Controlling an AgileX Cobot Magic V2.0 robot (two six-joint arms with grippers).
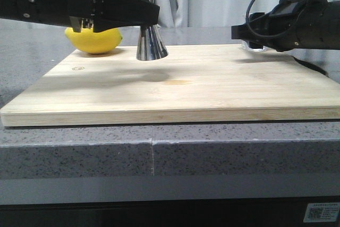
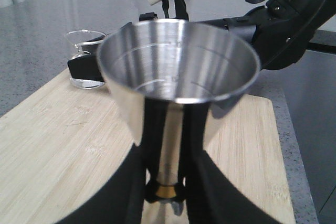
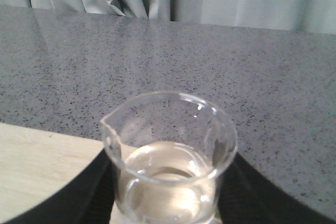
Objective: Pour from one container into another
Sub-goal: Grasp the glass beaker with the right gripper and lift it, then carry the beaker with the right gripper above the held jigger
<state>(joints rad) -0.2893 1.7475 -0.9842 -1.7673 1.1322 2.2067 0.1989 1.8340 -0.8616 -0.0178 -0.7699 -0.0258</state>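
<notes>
While both arms reach in over the wooden board (image 1: 175, 86), the left claw (image 1: 151, 17) is closed round the steel jigger (image 1: 151, 43) and the right claw (image 1: 239, 31) sits at the glass beaker (image 1: 254, 46).

From the front, the jigger is held upright above the board at upper left of centre, a lemon (image 1: 94, 41) just behind to its left; the beaker is at the board's far right, mostly hidden by the right arm. Over the left wrist, black fingers (image 2: 194, 135) pinch the jigger's (image 2: 178, 72) narrow waist, the beaker (image 2: 84, 61) small at upper left. Over the right wrist, the beaker (image 3: 170, 156) sits low in the middle, holding clear liquid, between dark fingers (image 3: 84, 192); whether they grip it I cannot tell.
</notes>
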